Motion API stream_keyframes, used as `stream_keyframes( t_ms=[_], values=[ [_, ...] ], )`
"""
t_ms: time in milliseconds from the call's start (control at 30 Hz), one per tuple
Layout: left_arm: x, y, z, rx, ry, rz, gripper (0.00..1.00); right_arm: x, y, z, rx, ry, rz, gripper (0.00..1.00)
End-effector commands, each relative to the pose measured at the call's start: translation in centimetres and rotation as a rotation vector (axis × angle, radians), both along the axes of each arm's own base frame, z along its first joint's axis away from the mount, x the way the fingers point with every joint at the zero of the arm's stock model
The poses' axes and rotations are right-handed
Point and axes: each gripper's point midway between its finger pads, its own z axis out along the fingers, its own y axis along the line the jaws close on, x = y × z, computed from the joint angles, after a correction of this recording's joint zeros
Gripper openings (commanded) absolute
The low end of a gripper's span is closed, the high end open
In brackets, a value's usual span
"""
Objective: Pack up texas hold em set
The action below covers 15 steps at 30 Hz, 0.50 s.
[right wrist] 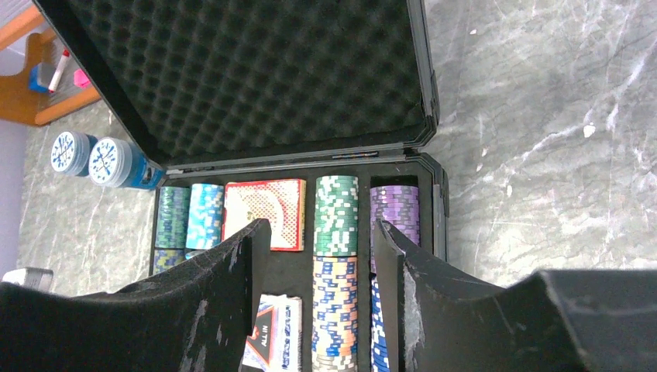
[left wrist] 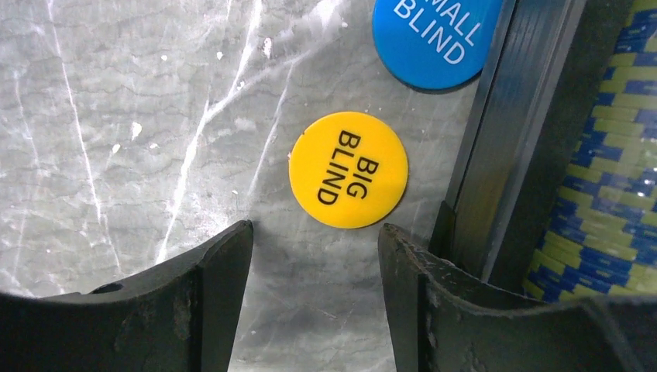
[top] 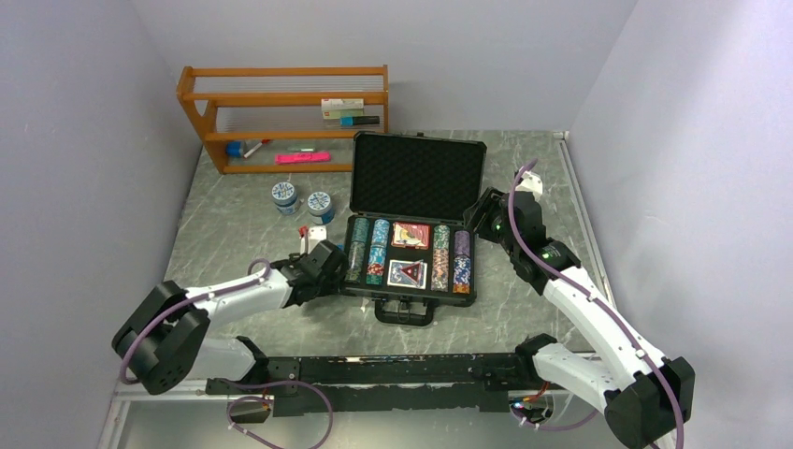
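Chips [top: 379,251] and cards [top: 410,235] sit in the open case [top: 416,178]. Left gripper [left wrist: 315,232], spread and empty, hangs by the yellow button [left wrist: 349,169] beside it, likely to collect it; right gripper [right wrist: 321,226] hovers, likewise spread empty.

Overhead wide; 2 wrist views close, sharing briefcase [top: 418,178].

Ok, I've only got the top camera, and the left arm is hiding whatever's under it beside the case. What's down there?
Observer: A yellow Big Blind button lies flat on the table, just ahead of the left fingers, which are open and empty.
Operator: Anything else loose there?
Observer: A blue Small Blind button, farther ahead, beside the case and its outer wall.
Operator: Right fingers holding anything?
Observer: No, the right fingers are open and empty, pointed at the case.
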Motion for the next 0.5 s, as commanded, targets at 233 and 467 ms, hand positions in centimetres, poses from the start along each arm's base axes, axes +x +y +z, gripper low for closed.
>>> stream_keyframes(
  t_ms=[233, 467],
  values=[
    [0.3, -0.1, -1.0, -0.032, 0.04, 0.021, 0.66, 0.6, 0.2, 1.1, 0.023, -0.042, 0.0, 0.56],
    [0.5, -0.2, -1.6, -0.068, 0.054, 0.039, 0.71, 0.3, -0.1, 1.5, 0.02, -0.056, -0.004, 0.56]
  ],
)
